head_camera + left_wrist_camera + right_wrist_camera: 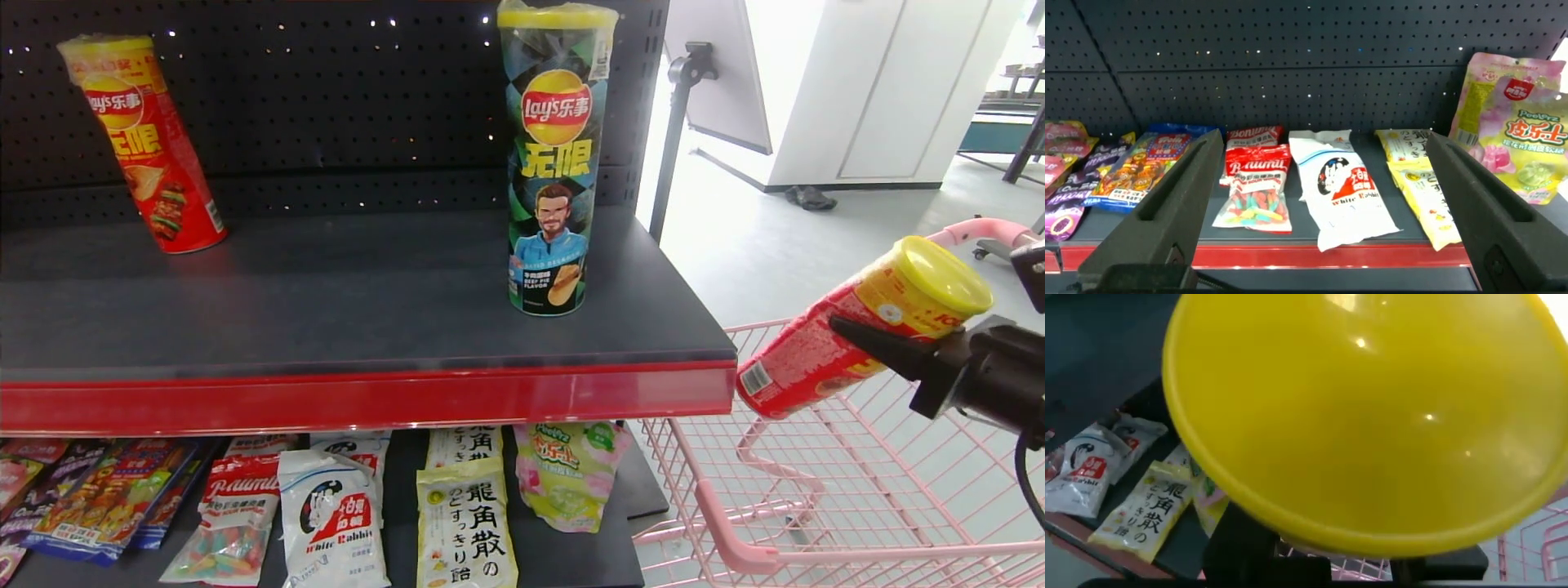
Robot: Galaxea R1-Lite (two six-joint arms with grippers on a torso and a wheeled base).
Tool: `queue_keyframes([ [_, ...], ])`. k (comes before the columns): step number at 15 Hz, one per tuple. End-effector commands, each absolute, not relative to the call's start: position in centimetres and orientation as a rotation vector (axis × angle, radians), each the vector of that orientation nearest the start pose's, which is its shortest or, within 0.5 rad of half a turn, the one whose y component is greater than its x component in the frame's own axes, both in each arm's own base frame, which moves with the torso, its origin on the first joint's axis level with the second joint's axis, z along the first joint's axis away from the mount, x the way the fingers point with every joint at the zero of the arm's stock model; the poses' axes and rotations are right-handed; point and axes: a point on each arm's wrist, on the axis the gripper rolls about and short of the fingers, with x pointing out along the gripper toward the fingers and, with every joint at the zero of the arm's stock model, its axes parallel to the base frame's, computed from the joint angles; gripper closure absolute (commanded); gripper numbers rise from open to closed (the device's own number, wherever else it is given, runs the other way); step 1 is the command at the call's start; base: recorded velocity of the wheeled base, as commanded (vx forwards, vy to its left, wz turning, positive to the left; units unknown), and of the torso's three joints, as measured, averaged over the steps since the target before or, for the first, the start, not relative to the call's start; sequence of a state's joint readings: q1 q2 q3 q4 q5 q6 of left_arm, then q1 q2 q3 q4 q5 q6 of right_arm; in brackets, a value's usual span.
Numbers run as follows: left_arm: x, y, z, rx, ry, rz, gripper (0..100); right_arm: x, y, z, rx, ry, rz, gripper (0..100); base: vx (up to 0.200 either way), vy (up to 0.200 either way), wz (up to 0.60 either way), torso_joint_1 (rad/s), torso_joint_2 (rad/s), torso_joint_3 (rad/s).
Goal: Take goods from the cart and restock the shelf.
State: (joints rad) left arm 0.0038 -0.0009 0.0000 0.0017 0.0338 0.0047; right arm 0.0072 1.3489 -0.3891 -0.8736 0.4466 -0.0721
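My right gripper (867, 339) is shut on a red chips can (804, 359) with a yellow lid (939, 273). It holds the can tilted above the pink cart (759, 555), just right of the upper shelf's red front edge (367, 400). In the right wrist view the yellow lid (1372, 408) sits close to the camera. On the upper shelf (326, 294) another red chips can (143, 139) leans at the back left and a green chips can (555, 163) stands upright near the right end. My left gripper (1323, 204) is open, facing the lower shelf's snack bags.
Snack bags line the lower shelf: a white candy bag (1343, 192), a red gummy bag (1253, 192), yellow bags (1421, 184) and a pink-green pouch (1519, 122). A black pegboard (326, 98) backs the shelf. A pole (673, 139) stands right of it.
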Motion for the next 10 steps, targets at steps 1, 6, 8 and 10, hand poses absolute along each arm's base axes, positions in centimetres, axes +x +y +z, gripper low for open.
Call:
queue_keyframes([
  [1,-2.3,0.1,7.5,0.005,0.002,0.04,0,16.0,1.2,18.3,-0.059,0.063,0.466,100,0.0,0.0,0.0,0.0,0.0,0.0],
  [6,-2.3,0.1,7.5,0.005,0.002,0.04,0,13.2,2.1,18.8,-0.087,0.05,0.536,100,0.0,0.0,0.0,0.0,0.0,0.0],
  [8,-2.3,0.1,7.5,0.005,0.002,0.038,0,13.0,2.1,18.4,-0.1,0.073,0.537,100,0.0,0.0,0.0,0.0,0.0,0.0],
  [10,-2.3,0.1,7.5,0.005,0.002,0.038,0,13.0,2.1,18.3,-0.099,0.077,0.538,100,0.0,0.0,0.0,0.0,0.0,0.0],
])
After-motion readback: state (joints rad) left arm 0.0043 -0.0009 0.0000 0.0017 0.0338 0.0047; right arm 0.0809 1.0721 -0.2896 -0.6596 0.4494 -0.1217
